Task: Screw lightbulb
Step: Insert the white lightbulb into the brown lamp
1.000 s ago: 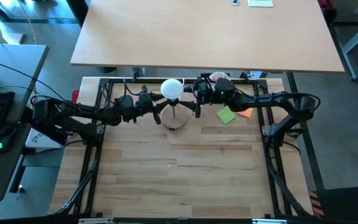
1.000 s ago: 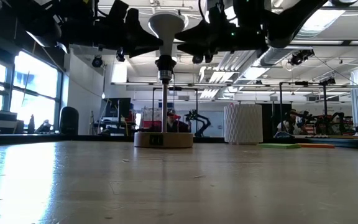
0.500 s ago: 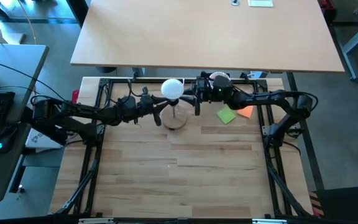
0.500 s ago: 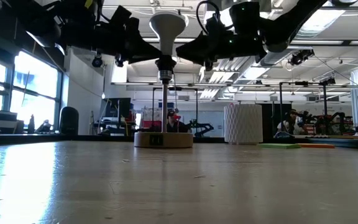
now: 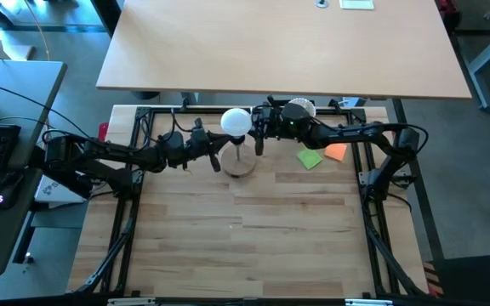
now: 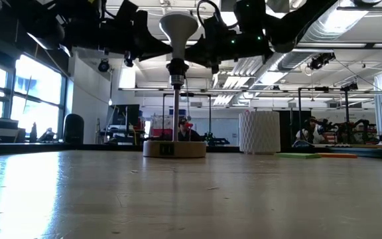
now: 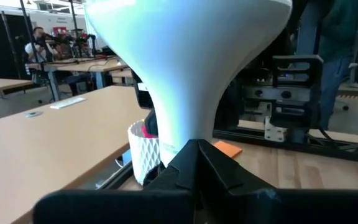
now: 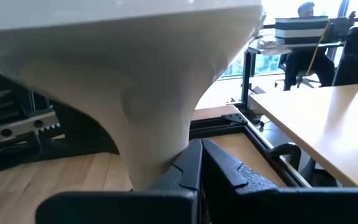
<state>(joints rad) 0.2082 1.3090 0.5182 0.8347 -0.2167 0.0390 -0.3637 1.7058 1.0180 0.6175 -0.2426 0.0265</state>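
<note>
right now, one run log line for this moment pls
stage: bulb in socket | lightbulb: upright on stand | left tool: shut, at neck | right tool: shut, at neck

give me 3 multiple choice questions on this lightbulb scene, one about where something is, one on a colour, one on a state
1. Where is the lightbulb?
A. lying flat on the table
B. on top of the post of the wooden stand
C. inside the white perforated cup

2. What colour is the sticky note nearest the stand?
A. green
B. blue
C. purple

3. How do the fingers of the left gripper and the right gripper stand?
A. both spread wide
B. left shut, right wide open
C. both shut, tips together at the bulb's narrow neck

Answers:
1. B, the low view shows the bulb upright at the top of the post.
2. A, the high view shows a green square beside an orange one.
3. C, each wrist view shows its fingertips meeting right beside the neck.
</note>
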